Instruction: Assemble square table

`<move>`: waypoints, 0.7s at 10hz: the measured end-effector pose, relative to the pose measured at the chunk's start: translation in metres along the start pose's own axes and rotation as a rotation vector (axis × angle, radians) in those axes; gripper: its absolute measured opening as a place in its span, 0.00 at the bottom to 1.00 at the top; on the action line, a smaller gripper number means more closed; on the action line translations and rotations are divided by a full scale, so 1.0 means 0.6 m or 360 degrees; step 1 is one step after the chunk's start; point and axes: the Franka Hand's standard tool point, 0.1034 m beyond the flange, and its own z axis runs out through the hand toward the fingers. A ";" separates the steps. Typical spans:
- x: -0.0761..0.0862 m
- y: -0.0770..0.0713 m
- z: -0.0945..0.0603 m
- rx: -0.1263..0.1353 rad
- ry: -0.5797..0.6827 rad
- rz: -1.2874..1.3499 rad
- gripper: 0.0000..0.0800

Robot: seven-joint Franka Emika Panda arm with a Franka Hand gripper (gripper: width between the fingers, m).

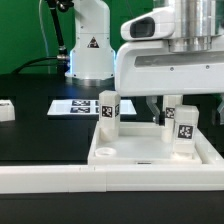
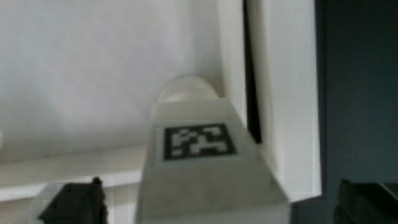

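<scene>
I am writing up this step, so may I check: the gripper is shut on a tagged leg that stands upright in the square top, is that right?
Not quite: the gripper is open, not shut on the tagged leg. The wrist view shows its fingertips standing clear of that leg on both sides. The leg does stand upright in the square top.

Smooth white plastic square top (image 1: 135, 152) and legs (image 1: 108, 112); matt black bench (image 1: 40, 135).

Tagged legs (image 1: 108, 112) upright, seemingly inside white square top (image 1: 135, 152)
</scene>
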 end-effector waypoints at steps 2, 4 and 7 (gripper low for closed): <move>0.001 0.003 -0.001 0.0000 0.0001 0.0057 0.78; 0.001 0.002 0.000 0.0002 0.0000 0.0254 0.55; 0.001 0.003 0.000 0.0001 0.0000 0.0516 0.36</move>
